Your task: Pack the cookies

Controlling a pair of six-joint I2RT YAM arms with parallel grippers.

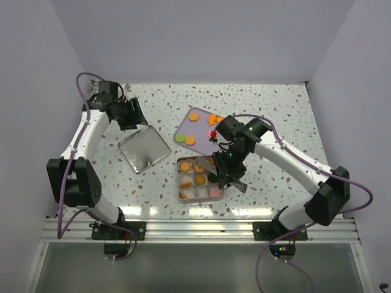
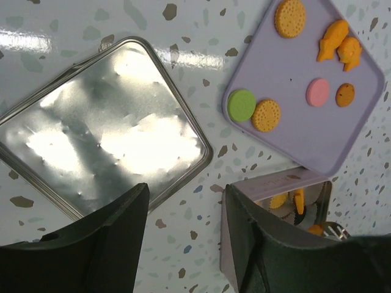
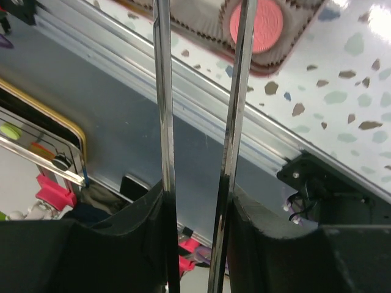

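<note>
In the top view, the left gripper (image 1: 129, 114) is seen at the far left of the table (image 1: 275, 116), just beside the far corner of the shiny lid (image 1: 143, 150). The lid is laid flat on the table. Some cookies (image 1: 193, 116) are laid on the lilac tray (image 1: 200, 129). More cookies are seen in the boxes of the tin (image 1: 178, 178), which is placed just in front of the tray. The right gripper (image 1: 225, 177) is held over the right side of the tin.

In the left wrist view, the left gripper (image 2: 185, 204) is held above the table with its fingers (image 2: 116, 244) spread apart, and nothing is gripped between them. 7 cookies (image 2: 266, 115) are counted on the tray (image 2: 293, 131): 5 orange, 1 pink and 1 green. A corner of the tin (image 2: 324, 195) is seen past the right finger.

In the right wrist view, the right gripper (image 3: 195, 207) is clenched on thin metal tongs (image 3: 162, 91). The tips of the tongs are cut off at the top, so it cannot be told if a cookie is pinched. A pink cookie (image 3: 256, 23) is seen in a paper cup (image 3: 201, 21) in the tin's corner.
</note>
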